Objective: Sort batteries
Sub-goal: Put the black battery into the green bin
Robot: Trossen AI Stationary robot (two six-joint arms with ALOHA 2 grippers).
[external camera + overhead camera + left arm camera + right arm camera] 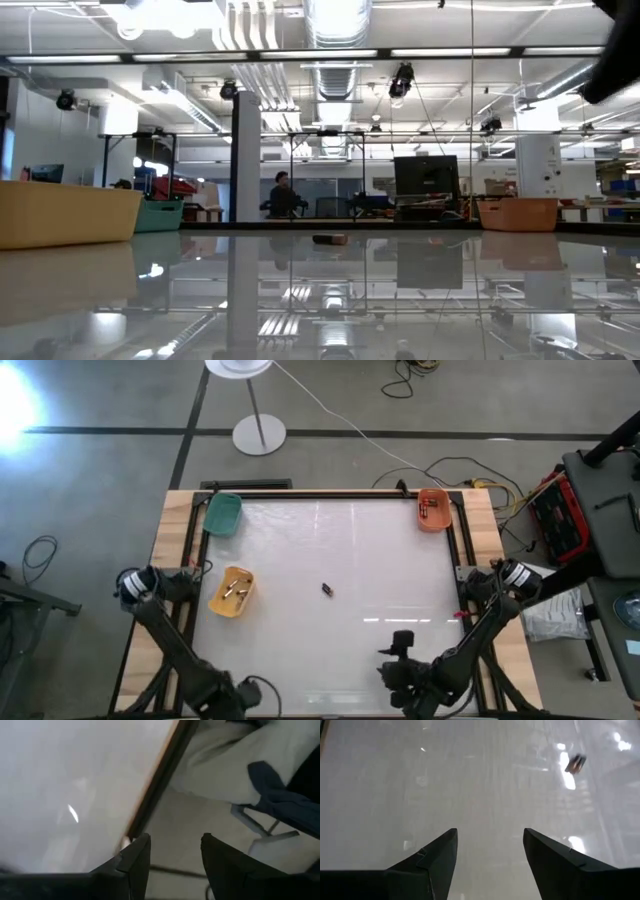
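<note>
One small dark battery (pixel 327 589) lies alone on the white table, near its middle; it also shows in the low view (pixel 330 239) and the right wrist view (pixel 575 763). More batteries (pixel 236 591) lie in the yellow bin (pixel 218 603) at the left, and others (pixel 431 506) in the orange bin (pixel 444 518) at the far right corner. My right gripper (pixel 401 638) (pixel 490 832) hovers open over bare table, on the near-right side of the lone battery. My left gripper (pixel 250 690) (pixel 175 837) stands open over the table's near edge, with nothing between its fingers.
A green bin (pixel 222 513) stands at the far left corner. The table has a wooden border (pixel 170 530) and a dark frame. A person (pixel 282 193) shows far off in the room beyond. Bare table surface lies all around the lone battery.
</note>
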